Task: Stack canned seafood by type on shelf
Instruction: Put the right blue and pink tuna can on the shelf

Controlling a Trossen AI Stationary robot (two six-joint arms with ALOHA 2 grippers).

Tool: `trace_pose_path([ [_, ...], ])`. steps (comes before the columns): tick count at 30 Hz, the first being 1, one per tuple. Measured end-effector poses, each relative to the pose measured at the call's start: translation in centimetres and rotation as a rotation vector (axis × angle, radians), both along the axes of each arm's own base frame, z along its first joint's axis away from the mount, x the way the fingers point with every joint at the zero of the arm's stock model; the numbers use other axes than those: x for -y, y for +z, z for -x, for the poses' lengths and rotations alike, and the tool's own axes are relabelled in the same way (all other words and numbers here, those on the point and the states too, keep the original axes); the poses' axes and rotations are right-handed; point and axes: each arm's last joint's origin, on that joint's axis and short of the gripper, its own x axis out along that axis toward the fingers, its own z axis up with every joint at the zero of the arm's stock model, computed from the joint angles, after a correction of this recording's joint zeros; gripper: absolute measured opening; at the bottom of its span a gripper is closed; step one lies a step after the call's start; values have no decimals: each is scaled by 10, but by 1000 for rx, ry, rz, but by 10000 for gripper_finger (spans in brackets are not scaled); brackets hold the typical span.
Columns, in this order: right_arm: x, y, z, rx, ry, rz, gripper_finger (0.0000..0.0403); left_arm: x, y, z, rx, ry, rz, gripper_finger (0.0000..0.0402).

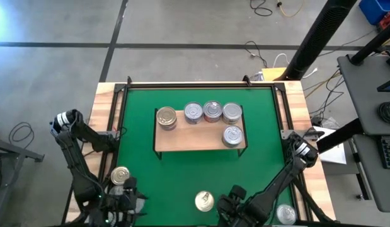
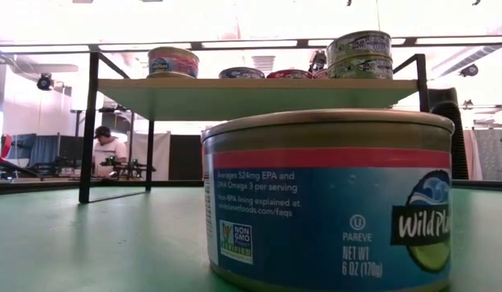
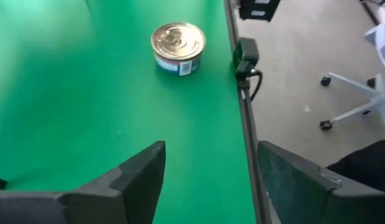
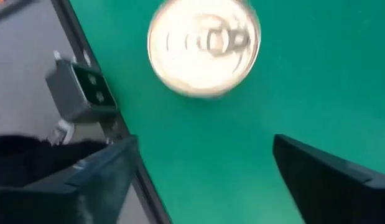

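The light-wood shelf (image 1: 195,140) stands mid-mat on black legs and carries a gold tin (image 1: 166,117) and several silver tins (image 1: 212,111); in the low view the tins at its right end (image 2: 358,53) are stacked two high. A gold-lidded tin with a blue label (image 1: 204,202) (image 2: 328,199) (image 3: 178,46) (image 4: 203,46) stands on the mat by the near edge. My right gripper (image 1: 230,205) (image 4: 204,180) is open just right of it, pointing at it. My left gripper (image 1: 126,203) (image 3: 208,180) is open, farther left, facing the same tin. Both are empty.
Another gold tin (image 1: 120,175) stands on the mat beside my left arm. A silver tin (image 1: 285,214) sits near the table's right near corner by my right arm. The low camera (image 3: 245,56) (image 4: 80,93) sits on the near black rail. A person (image 2: 105,154) is far behind the table.
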Motion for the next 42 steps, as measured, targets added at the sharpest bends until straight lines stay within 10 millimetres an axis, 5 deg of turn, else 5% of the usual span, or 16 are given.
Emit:
trace_pose_path([
  [4,-2,-10,0,-61,-1,-34,395,-2,-8,-14,-34,27,-9,242],
  [21,-6,-34,9,-21,139,260,384,5,-47,-77,-23,-76,-149,242],
  [30,-12,-62,20,9,219,267,384,-24,-75,-125,-185,38,-3,243],
  [42,-7,-94,15,260,220,332,384,-14,-87,-158,-190,126,-7,243],
])
